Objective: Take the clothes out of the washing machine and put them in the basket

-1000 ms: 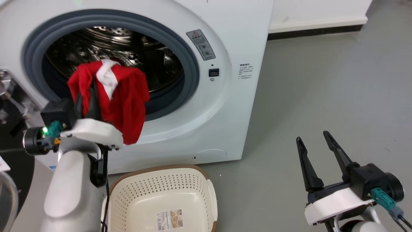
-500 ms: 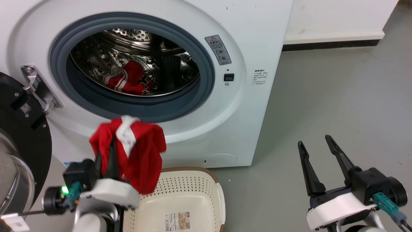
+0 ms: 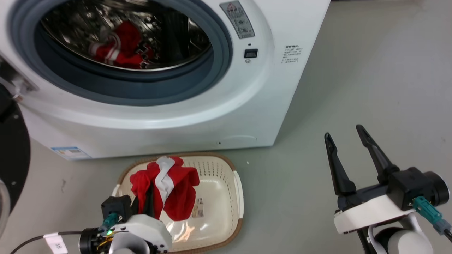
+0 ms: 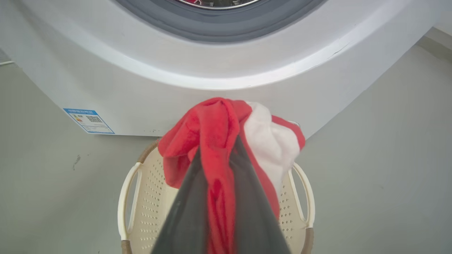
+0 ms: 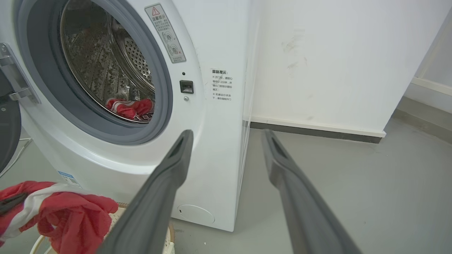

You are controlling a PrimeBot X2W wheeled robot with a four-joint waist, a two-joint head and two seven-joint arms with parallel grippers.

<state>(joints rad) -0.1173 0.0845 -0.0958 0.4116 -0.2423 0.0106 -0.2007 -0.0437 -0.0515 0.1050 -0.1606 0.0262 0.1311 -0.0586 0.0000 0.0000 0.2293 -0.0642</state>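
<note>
My left gripper [image 3: 148,188] is shut on a red garment with a white stripe [image 3: 166,188], holding it over the cream basket [image 3: 236,187] on the floor before the washing machine [image 3: 247,106]. In the left wrist view the garment [image 4: 219,141] drapes over my fingers [image 4: 187,215] above the basket [image 4: 127,204]. Another red garment with white stripes [image 3: 116,49] lies inside the steel drum, also seen from the right wrist [image 5: 130,107]. My right gripper [image 3: 348,141] stands open over bare floor at the right, fingers [image 5: 169,176] spread with nothing between them.
The black-rimmed porthole door [image 3: 10,165] hangs open at the far left. A cable [image 3: 31,240] trails by my left arm. A white wall with dark skirting [image 5: 317,130] runs to the right of the machine, with grey floor [image 3: 370,70] in front.
My left gripper has come down from the drum opening with the red garment to just over the basket. The head camera has tilted downward. The right gripper has stayed put.
</note>
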